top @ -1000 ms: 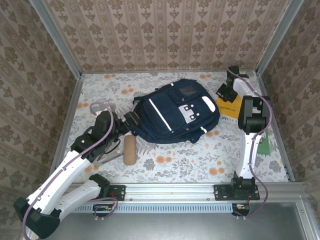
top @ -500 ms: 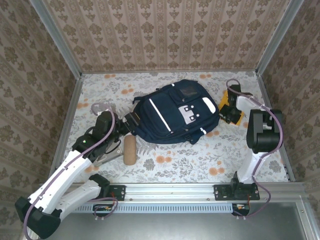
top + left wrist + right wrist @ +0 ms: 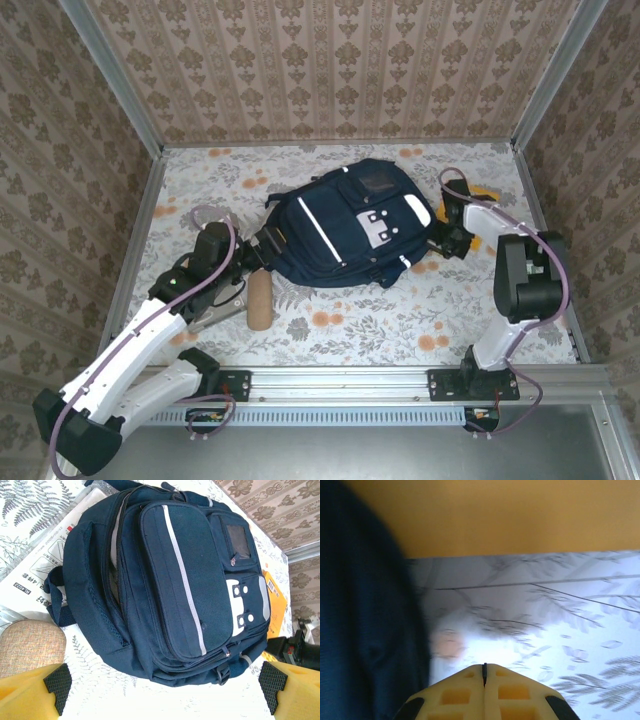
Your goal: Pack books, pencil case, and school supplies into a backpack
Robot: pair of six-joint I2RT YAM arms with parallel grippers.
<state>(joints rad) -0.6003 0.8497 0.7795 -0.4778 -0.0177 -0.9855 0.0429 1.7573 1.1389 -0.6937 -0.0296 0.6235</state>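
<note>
The left claw (image 3: pixel 258 250) (image 3: pixel 165 687) stands spread as wide as it goes and has hold of nothing; in its wrist view the two black pads (image 3: pixel 57 685) sit far apart with bare desk (image 3: pixel 350 330) and the near edge of the bag between them. It hovers just off the left end of the backpack (image 3: pixel 350 225) (image 3: pixel 175 580), not touching the fabric. Just beside it on the near side lies the tan pencil case (image 3: pixel 260 300) (image 3: pixel 30 647), flat on the desk, apart from the bag. A white packet (image 3: pixel 45 565) with printed text lies under the bag's left end, partly covered.

The right claw (image 3: pixel 447 243) (image 3: pixel 484 672) is pressed fully together, its yellow fingers meeting along a thin seam with nothing caught between them. It sits low over the desk at the bag's right edge, with the dark fabric (image 3: pixel 365 630) just to one side of it. Beyond it lies the orange-yellow book (image 3: pixel 487 193) (image 3: pixel 275 600) (image 3: pixel 520 515), flat on the desk right of the bag.

The backpack rests front up in the middle of the desk, a little to the far side.
</note>
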